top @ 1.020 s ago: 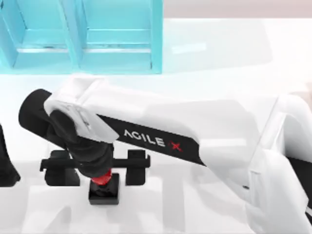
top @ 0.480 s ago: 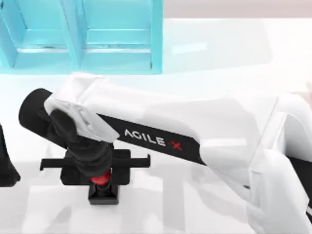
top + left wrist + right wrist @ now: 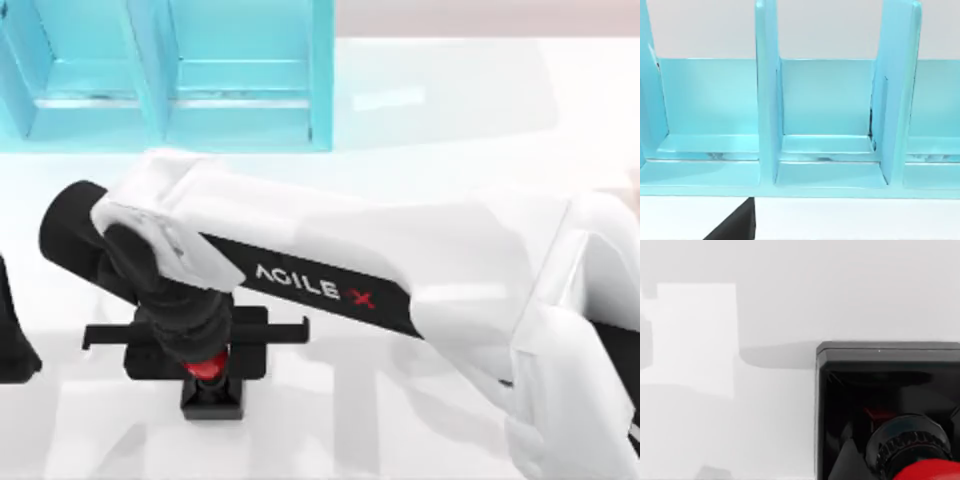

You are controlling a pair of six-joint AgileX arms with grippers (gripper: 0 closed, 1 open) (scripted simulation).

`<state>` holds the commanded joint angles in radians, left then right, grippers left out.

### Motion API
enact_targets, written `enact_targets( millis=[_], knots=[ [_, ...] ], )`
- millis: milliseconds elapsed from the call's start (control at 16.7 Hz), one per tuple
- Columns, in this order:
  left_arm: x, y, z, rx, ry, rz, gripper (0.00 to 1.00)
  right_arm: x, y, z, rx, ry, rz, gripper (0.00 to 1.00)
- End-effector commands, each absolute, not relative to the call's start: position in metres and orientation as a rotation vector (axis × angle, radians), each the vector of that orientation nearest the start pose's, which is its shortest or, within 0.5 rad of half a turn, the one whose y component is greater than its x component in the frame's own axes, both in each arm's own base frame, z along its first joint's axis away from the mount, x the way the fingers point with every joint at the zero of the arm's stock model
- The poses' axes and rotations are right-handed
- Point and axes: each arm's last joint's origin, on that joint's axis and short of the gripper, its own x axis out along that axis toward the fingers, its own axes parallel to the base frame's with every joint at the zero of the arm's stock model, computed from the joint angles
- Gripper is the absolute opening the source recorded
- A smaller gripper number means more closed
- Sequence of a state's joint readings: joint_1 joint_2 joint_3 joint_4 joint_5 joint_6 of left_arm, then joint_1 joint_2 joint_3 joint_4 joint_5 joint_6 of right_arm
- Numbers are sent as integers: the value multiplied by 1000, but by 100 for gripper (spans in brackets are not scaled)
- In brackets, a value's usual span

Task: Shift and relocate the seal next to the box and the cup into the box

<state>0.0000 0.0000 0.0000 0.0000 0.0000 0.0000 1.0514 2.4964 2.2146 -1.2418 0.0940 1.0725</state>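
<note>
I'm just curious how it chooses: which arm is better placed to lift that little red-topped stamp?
The right. Its claw is closed around the seal at the table's front left. The left arm sits parked at the left edge, facing the box.

bright, even rendered light, slightly soft overall. table [image 3: 450, 100] near blown-out white. soft grey shadow off the seal [image 3: 880, 405] toward 9 o'clock. faint glare on the box [image 3: 765, 100].

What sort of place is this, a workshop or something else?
Probably a computer-rendered test tabletop rather than a real room: a plain white table, a turquoise box with open compartments, and my right gripper closed on a small seal.
</note>
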Motion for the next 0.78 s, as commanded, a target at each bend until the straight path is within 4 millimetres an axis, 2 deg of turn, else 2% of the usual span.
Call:
enact_targets(
  millis=[180, 300, 420, 660, 780],
  knots=[
    [106, -1, 160, 0, 0, 0, 100, 241, 430, 150, 5, 1472, -8, 0],
    [106, -1, 160, 0, 0, 0, 100, 244, 421, 158, 6, 1474, -14, 0],
    [106, -1, 160, 0, 0, 0, 100, 247, 404, 178, 12, 1473, -17, 0],
    [106, -1, 160, 0, 0, 0, 100, 245, 359, 231, 25, 1459, 1, 0],
    [106, -1, 160, 0, 0, 0, 100, 241, 341, 245, 15, 1465, -2, 0]
  ],
)
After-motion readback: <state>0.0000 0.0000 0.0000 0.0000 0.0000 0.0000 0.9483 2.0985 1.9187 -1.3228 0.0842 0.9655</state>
